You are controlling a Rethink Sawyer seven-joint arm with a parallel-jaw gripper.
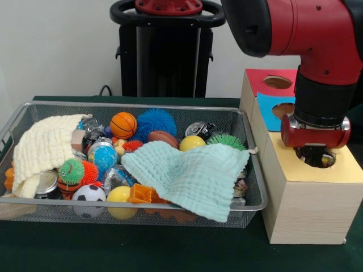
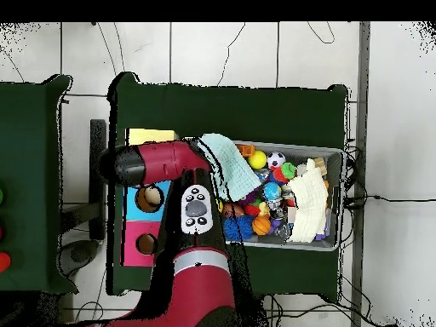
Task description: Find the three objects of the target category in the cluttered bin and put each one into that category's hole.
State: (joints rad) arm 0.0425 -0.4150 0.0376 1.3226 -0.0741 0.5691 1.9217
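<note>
The arm (image 1: 317,34) is reaching down over the wooden box (image 1: 309,192), and its fingers (image 1: 316,156) are dipping into the hole (image 1: 332,161) in the yellow top, so their tips are hidden; whether they are apart, together or clamped on something cannot be told. A small yellowish spot is showing in the hole beside them, too small to name.

Just behind the fingers, the blue panel (image 1: 272,110) and the red panel (image 1: 272,79) are each showing a round hole. In the overhead view the arm (image 2: 162,162) is covering the yellow end of the box, while the blue panel (image 2: 136,197) and the red panel (image 2: 134,245) are lying uncovered.

Well off to the side of the fingers, across the box wall, the wire bin (image 1: 22,113) is sitting on the green desk (image 1: 142,249). A mint cloth (image 1: 193,175) is lying over the bin end nearest the fingers, with a corner hanging over the rim. Farther away, a cream cloth (image 1: 42,150) is draping over the far end.

Between the cloths, balls are lying in the clutter: a basketball (image 1: 123,124), a blue spiky ball (image 1: 156,122), a football (image 1: 163,137), a yellow ball (image 1: 191,143), a green spiky ball (image 1: 227,140), a soccer ball (image 1: 89,194) and another yellow ball (image 1: 120,195). A can (image 1: 45,184) is resting under the cream cloth's edge.
</note>
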